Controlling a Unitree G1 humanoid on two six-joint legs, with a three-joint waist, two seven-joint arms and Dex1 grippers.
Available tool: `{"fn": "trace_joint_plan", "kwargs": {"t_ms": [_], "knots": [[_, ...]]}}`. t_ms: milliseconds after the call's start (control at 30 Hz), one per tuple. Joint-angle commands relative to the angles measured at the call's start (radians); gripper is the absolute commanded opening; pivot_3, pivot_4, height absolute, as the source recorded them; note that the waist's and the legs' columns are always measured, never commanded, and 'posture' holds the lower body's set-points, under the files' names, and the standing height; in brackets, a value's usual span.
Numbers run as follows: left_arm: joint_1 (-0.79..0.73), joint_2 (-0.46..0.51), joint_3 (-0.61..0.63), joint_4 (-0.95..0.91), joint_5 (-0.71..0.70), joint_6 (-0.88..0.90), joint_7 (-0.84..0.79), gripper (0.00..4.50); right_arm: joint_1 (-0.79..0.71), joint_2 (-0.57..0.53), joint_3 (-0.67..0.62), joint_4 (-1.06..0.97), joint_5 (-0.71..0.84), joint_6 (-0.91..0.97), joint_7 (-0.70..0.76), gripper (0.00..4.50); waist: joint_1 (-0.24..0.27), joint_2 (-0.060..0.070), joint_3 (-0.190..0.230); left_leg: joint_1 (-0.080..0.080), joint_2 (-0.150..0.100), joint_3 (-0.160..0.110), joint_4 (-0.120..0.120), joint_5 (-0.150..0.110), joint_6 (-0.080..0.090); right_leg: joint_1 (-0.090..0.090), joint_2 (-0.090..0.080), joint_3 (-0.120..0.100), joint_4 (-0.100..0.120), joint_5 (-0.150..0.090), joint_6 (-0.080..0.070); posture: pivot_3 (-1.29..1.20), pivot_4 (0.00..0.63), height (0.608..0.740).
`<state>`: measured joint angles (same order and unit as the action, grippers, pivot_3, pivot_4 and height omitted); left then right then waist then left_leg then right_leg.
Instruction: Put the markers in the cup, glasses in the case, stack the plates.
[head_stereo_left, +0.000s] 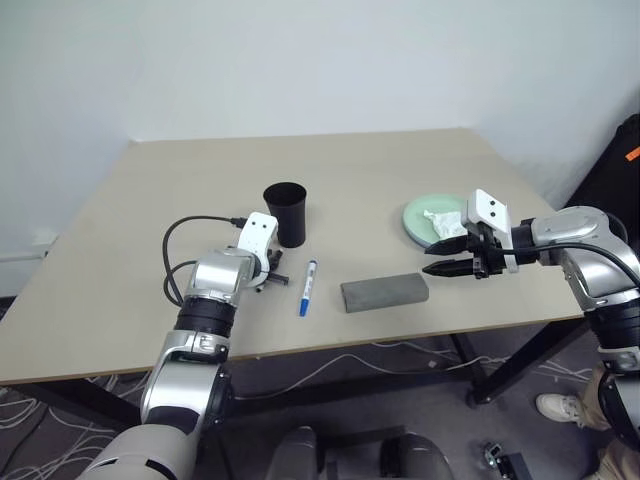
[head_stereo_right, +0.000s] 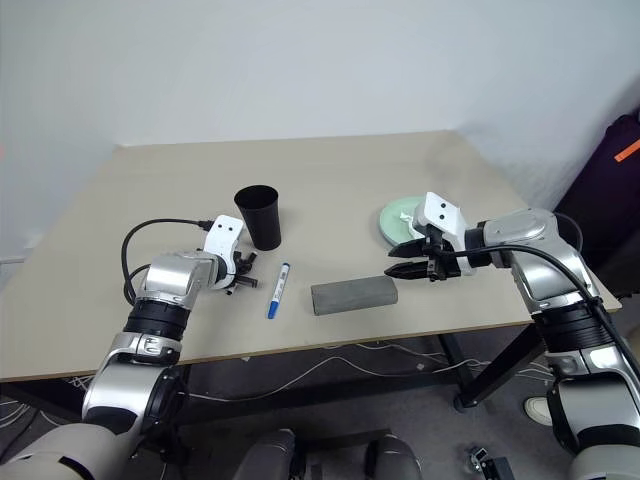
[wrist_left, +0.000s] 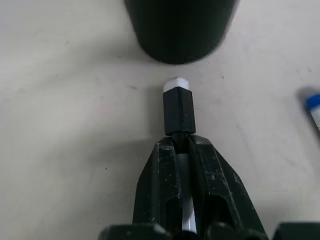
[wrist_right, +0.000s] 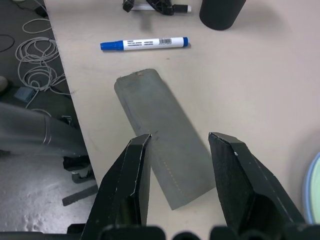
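Black-cap marker (wrist_left: 179, 111) clamped in my L gripper (wrist_left: 182, 150) fingers, low on surface beside cup (head_stereo_left: 286, 212). Blue marker (head_stereo_left: 307, 287) lies loose; case (head_stereo_left: 385, 292) shut; R gripper (head_stereo_left: 447, 266) fingers apart above it. Nothing's in cup yet, I reckon.

Bare table (head_stereo_left: 150, 240) left of cup (head_stereo_left: 286, 213); case (head_stereo_left: 385, 292) beside blue-capped marker (head_stereo_left: 307, 287)

The white barrel of the black-capped marker (wrist_left: 179, 112) is mostly covered by the black fingers (wrist_left: 162, 185) of the left gripper (wrist_left: 183, 150) clamped around it. The tall black tumbler (wrist_left: 180, 27) just beyond that marker is cut off above its base. The blue-capped white marker (wrist_left: 313, 107) beside it is cropped.
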<state>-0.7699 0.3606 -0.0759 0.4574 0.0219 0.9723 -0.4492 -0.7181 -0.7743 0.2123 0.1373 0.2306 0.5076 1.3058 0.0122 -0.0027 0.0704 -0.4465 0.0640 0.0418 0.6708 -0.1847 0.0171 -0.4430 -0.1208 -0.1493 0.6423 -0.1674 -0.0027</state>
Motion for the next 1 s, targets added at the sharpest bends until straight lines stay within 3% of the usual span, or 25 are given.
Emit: {"fn": "trace_joint_plan", "kwargs": {"t_ms": [33, 233, 367, 500, 600, 667, 1000], "knots": [[0.013, 0.06, -0.102, -0.124, -0.019, 0.029, -0.135, 0.01, -0.031, 0.0, -0.016, -0.008, -0.002, -0.016, -0.001, 1.95, 0.0, 0.0, 0.0, 0.0, 0.0, 0.0, 0.0, 0.0, 0.0, 0.0, 0.0, 0.0, 0.0, 0.0, 0.0, 0.0, 0.0, 0.716], [0.061, 0.181, -0.226, -0.415, -0.117, 0.053, -0.388, 0.01, -0.032, 0.006, -0.016, 0.0, -0.006, -0.022, -0.002, 1.95, 0.001, 0.0, 0.0, 0.0, 0.0, 0.001, -0.002, 0.0, 0.0, -0.001, 0.0, 0.001, -0.001, 0.0, 0.0, 0.0, 0.0, 0.716], [0.019, 0.073, -0.095, -0.4, -0.182, -0.112, -0.332, 0.01, -0.031, 0.01, -0.016, 0.002, -0.007, -0.024, -0.004, 1.95, 0.003, 0.0, 0.001, -0.001, 0.0, 0.0, -0.002, 0.0, 0.0, -0.001, -0.001, 0.001, -0.002, 0.0, 0.0, 0.0, 0.0, 0.716], [-0.036, -0.105, 0.044, -0.288, -0.215, -0.415, -0.17, 0.01, -0.03, 0.013, -0.016, 0.0, -0.006, -0.023, -0.003, 1.95, 0.0, 0.0, 0.001, -0.001, 0.0, 0.0, -0.001, 0.0, 0.0, 0.0, -0.001, 0.001, -0.002, 0.0, 0.0, 0.0, 0.0, 0.716], [-0.068, -0.152, 0.062, -0.209, -0.194, -0.54, -0.119, 0.01, -0.032, 0.013, -0.017, 0.002, -0.005, -0.024, -0.002, 1.95, -0.003, 0.0, 0.0, 0.001, 0.0, 0.0, -0.001, 0.0, 0.0, 0.0, 0.0, 0.001, -0.001, 0.0, 0.0, 0.0, 0.0, 0.716], [-0.118, -0.191, 0.085, -0.086, -0.166, -0.716, -0.037, 0.01, -0.034, 0.014, -0.016, 0.001, -0.005, -0.023, -0.001, 1.95, -0.006, 0.0, 0.0, 0.001, 0.0, 0.0, -0.001, 0.0, 0.0, 0.0, 0.0, 0.001, 0.0, 0.001, 0.001, 0.0, 0.0, 0.716], [-0.338, -0.209, 0.124, 0.476, -0.052, -1.289, 0.231, 0.01, -0.034, 0.021, -0.015, -0.001, -0.004, -0.021, -0.003, 1.95, -0.005, 0.0, 0.0, 0.0, -0.001, 0.001, 0.001, 0.0, 0.001, 0.0, 0.0, 0.001, -0.001, 0.001, 0.002, 0.0, 0.0, 0.716]]}}
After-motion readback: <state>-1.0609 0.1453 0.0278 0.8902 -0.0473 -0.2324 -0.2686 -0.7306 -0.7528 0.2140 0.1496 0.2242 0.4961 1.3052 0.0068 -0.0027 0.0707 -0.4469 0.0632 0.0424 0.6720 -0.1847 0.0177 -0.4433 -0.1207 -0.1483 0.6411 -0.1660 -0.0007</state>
